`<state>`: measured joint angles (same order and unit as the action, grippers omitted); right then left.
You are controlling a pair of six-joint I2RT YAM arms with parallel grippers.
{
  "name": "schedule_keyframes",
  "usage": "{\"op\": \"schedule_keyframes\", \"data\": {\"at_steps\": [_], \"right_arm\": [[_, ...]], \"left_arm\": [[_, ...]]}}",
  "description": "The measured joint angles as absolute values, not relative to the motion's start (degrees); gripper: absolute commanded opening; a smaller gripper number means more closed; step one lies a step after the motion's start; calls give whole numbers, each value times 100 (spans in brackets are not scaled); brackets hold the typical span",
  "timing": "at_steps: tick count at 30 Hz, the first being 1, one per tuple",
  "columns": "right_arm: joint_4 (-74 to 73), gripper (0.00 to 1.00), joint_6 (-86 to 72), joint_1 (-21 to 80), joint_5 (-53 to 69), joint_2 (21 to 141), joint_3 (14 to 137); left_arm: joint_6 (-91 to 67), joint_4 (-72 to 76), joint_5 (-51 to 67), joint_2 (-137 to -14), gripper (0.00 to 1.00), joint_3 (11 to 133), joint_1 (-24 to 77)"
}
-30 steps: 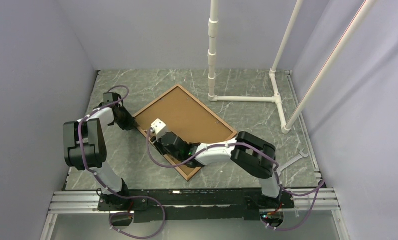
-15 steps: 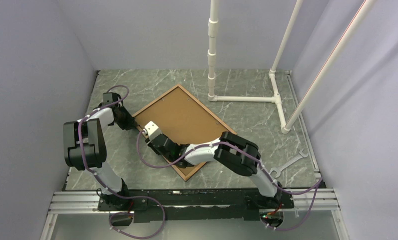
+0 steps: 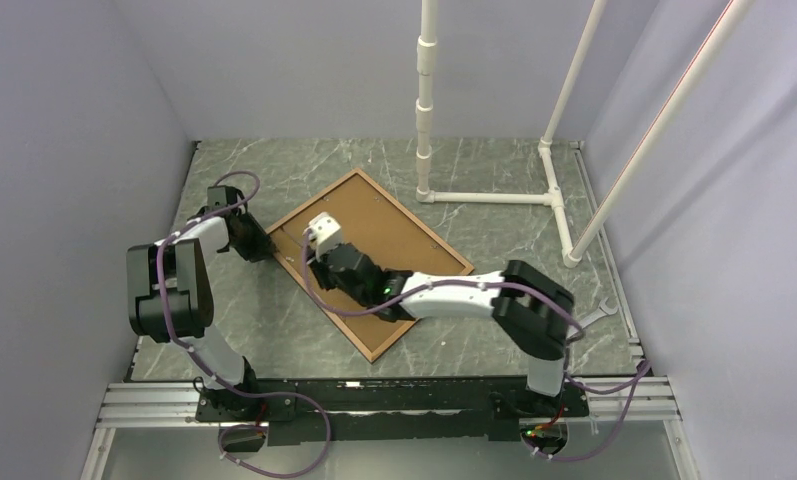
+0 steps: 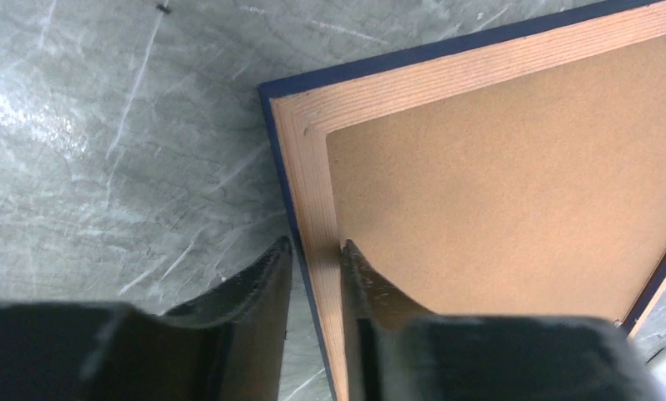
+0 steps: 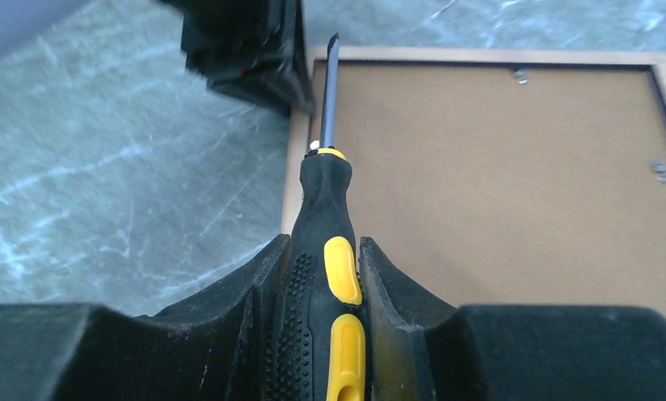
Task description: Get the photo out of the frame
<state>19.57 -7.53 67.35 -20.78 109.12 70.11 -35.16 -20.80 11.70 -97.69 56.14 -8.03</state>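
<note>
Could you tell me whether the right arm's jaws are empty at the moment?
No, the right jaws are closed on a black-and-yellow screwdriver, its blade pointing over the rim of the frame.

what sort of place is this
Probably a lab robot test cell: plain grey walls box in a grey marbled tabletop, with a white plastic pipe stand at the back and an aluminium rail in front.

You have the frame [image 3: 414, 217] lying back-up on the table [image 3: 274, 320], turned cornerwise, mid-table. Your left gripper [image 4: 315, 246] sits at its left corner, jaws astride the edge. Your right gripper [image 5: 322, 246] is over the frame's left part, its screwdriver [image 5: 321, 213] pointing at that corner. A pipe stand [image 3: 489, 198] is behind, a wrench [image 3: 586, 322] far right
</note>
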Motion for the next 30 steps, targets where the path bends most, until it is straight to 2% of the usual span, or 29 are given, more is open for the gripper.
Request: {"op": "schedule_keyframes", "data": {"at_steps": [5,8,13,16,20,26,30], "right_arm": [[1933,0,-1079,6270,-2018,9765,6265],[1839,0,-1332,5789,-1949,9004,5531],[1343,0,-1656,5092,-1925,7634,4362],[1020,0,-1793,4921,-1900,6834,3861],[572,0,-1962,4781,-1883,6020,3483],[145,0,-2126,4729,-1826,5570,3409],[-56,0,-2222,4729,-1761,5502,3409]], "left_arm": [[-3468,-2049,1164,-9649,64,5461,-755],[-3400,-2038,1116,-9338,87,5245,-701],[-3225,-2167,908,-8366,98,4836,-375],[-2998,-2375,550,-7596,97,4836,320],[-3006,-2753,338,-6724,85,4779,1144],[-3839,-3059,252,-5986,85,4101,1380],[-4528,-2978,517,-6195,70,3686,1450]]}}
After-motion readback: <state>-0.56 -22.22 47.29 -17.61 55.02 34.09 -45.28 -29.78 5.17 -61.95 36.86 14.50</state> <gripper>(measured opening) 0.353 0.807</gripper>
